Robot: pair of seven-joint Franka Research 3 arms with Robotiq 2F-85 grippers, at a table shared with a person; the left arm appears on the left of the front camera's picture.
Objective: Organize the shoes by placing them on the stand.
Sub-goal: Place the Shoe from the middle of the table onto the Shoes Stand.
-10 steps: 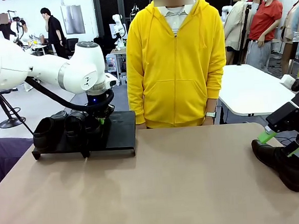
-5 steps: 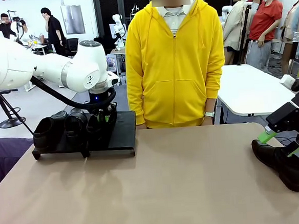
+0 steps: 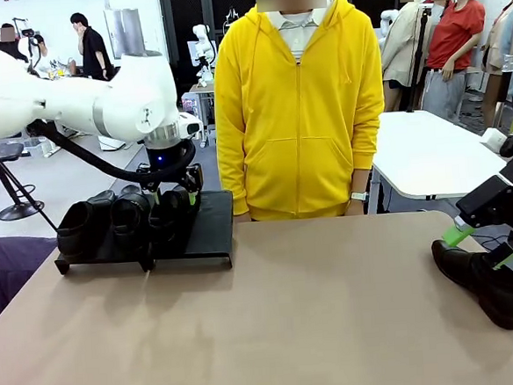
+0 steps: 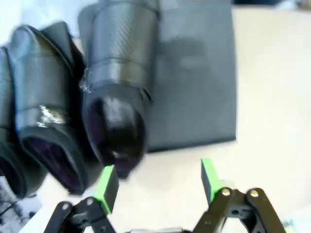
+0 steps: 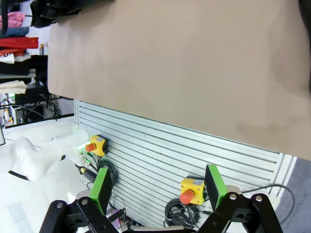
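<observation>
Raised and opened since the earlier frames, the left jaws are seen spread just above the third shoe, which has been released onto the stand. Progress: three shoes are set side by side on the stand's left part, the first shoe at its far-left end, the second shoe beside it; in the left wrist view the released shoe lies clear of the green pads, with bare platform beside it. One place is judged left to fill. The last shoe lies on the surface at the near right, well apart from the stand; the right jaws are held spread high up and off to the side of it, nothing gripped. Beyond the far edge a person in a yellow hoodie stands. Farther off, a white table and other people are visible in an open workroom.
</observation>
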